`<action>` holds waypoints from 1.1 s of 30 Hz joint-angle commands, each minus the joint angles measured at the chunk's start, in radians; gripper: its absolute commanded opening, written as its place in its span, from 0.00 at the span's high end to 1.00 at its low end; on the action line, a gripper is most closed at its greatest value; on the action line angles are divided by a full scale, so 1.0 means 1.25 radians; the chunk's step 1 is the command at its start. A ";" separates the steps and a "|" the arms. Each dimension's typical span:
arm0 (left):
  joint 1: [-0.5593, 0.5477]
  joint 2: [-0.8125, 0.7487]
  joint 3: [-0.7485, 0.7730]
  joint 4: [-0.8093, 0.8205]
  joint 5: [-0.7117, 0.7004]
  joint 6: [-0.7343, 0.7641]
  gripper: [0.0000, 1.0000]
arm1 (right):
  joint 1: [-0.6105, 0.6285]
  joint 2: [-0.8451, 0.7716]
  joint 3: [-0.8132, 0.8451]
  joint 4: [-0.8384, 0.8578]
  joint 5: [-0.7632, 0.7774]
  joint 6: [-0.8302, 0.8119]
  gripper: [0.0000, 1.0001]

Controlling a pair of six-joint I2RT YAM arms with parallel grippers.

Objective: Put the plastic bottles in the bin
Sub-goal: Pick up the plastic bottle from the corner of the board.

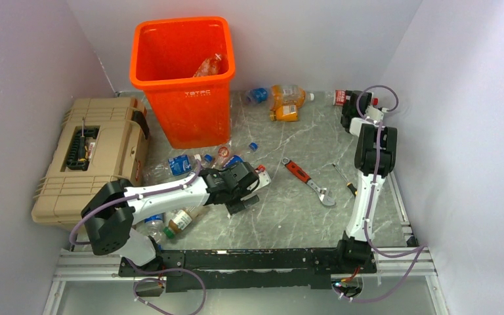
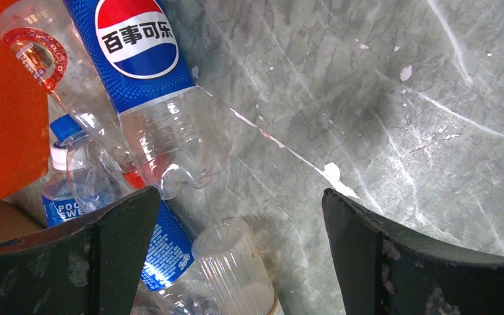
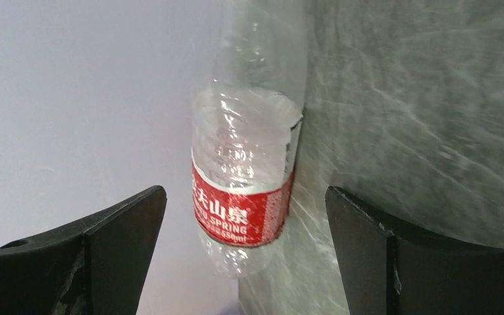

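One red-labelled bottle (image 3: 246, 157) lies just ahead of the right gripper (image 3: 244, 197), fingers spread.

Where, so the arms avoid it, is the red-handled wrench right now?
In the top view, the wrench lies on the table right of centre, between the left gripper and a small screwdriver.

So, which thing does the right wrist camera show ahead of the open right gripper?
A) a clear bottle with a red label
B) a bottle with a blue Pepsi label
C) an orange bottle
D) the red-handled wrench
A: in the right wrist view only a clear bottle with a red label lies ahead of the right gripper, close by the wall; the fingers stand apart and do not touch it.
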 commanded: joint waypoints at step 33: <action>0.000 -0.011 0.048 -0.002 0.025 -0.017 0.01 | -0.024 0.122 0.102 0.008 -0.097 -0.076 0.61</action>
